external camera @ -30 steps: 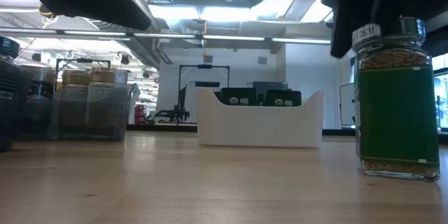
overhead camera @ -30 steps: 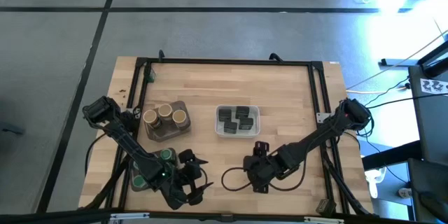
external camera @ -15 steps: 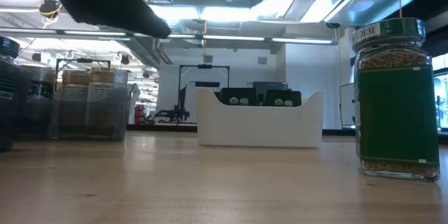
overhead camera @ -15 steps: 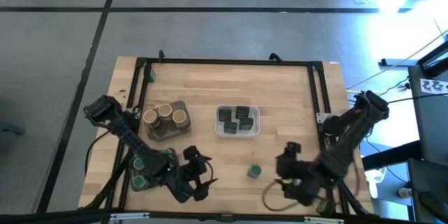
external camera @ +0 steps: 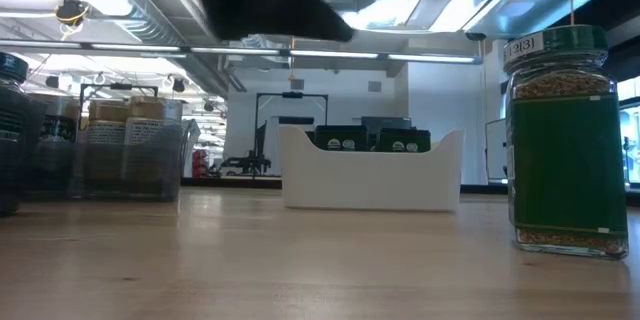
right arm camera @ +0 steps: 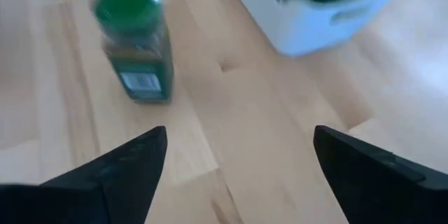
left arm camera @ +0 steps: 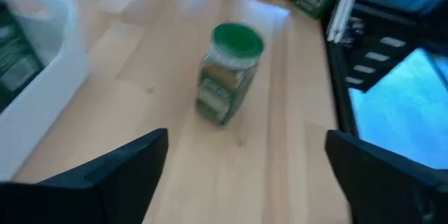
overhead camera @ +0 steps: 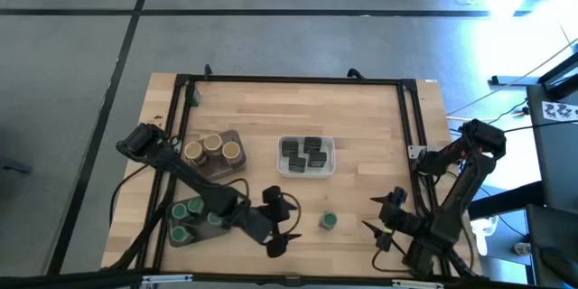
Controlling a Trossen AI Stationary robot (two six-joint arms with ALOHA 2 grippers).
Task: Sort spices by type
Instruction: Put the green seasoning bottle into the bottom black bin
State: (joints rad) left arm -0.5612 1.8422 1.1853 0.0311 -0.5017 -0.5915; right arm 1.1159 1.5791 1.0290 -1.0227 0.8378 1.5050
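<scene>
The fingers point(left arm camera: 119, 171) of the left gripper point(overhead camera: 282, 226) are spread wide and hold nothing; you see the gripper above the bench point(overhead camera: 361, 117), just left of a lone green-lidded jar point(overhead camera: 329, 221). The right gripper point(overhead camera: 381, 226) is also spread and empty, to the right of that jar and near the bench's front right edge. The jar stands upright on bare wood, in front of the white tray point(overhead camera: 307, 171) that holds the dark tins point(overhead camera: 305, 153). Note three tan-topped jars point(overhead camera: 209, 148) in a grey tray point(overhead camera: 233, 168) at the left. More green-lidded jars point(overhead camera: 187, 217) sit in a second tray at the front left.
</scene>
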